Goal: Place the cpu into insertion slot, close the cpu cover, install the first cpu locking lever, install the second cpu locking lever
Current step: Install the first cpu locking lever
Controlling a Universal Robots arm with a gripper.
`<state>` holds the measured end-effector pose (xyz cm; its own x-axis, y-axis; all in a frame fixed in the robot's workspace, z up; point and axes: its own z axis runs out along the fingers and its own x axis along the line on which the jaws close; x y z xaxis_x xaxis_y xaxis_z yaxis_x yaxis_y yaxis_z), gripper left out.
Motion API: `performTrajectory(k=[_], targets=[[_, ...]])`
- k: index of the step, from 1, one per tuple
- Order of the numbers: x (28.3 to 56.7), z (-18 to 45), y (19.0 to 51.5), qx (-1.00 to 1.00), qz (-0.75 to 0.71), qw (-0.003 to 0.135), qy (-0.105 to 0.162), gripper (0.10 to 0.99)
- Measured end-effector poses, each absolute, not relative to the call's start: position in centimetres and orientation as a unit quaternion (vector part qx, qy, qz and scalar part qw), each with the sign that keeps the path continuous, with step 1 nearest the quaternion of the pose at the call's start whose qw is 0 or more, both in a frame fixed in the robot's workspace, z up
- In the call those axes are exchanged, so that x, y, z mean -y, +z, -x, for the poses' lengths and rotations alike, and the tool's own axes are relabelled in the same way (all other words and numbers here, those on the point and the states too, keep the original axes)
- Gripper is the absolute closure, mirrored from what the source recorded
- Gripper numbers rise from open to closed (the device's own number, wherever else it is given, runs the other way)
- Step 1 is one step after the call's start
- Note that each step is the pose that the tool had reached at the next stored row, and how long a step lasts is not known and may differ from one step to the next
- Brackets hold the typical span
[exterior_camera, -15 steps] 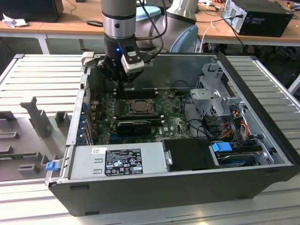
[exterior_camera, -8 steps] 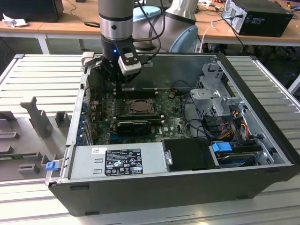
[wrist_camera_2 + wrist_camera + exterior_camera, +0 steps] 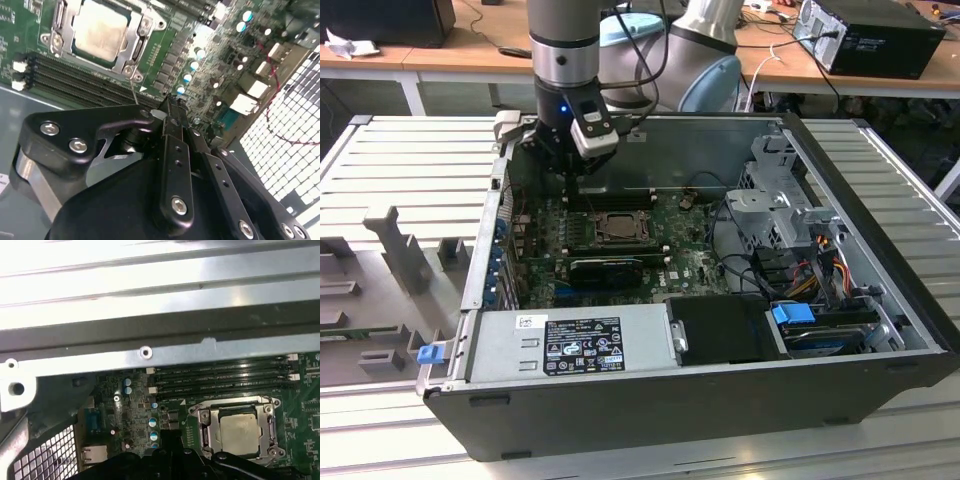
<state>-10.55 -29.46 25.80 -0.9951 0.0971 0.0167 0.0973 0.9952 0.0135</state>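
Note:
The cpu [image 3: 99, 30] [image 3: 239, 432] lies flat in the insertion slot [image 3: 620, 228] on the green motherboard, its pale metal face up. The cpu cover [image 3: 136, 47] [image 3: 202, 426] is down around it as a grey frame. A thin locking lever [image 3: 133, 90] runs from the socket's corner toward my fingertips. My gripper [image 3: 170, 105] [image 3: 573, 185] is shut, hovering beside the socket toward the case's rear wall; whether it touches the lever I cannot tell. Its black fingers [image 3: 170, 445] sit just off the socket's corner.
Long black memory slots [image 3: 75, 80] [image 3: 220, 380] run beside the socket. The case's metal wall [image 3: 150, 320] is close behind. A perforated rear grille [image 3: 285, 145], the power supply [image 3: 570, 345], a drive cage [image 3: 780, 200] and cables [image 3: 820, 270] surround the board.

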Motion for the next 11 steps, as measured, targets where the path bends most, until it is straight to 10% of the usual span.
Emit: performTrajectory(k=[11], targets=[[28.40,10.33,25.75,0.999,0.044,0.008,-0.007,0.980]])
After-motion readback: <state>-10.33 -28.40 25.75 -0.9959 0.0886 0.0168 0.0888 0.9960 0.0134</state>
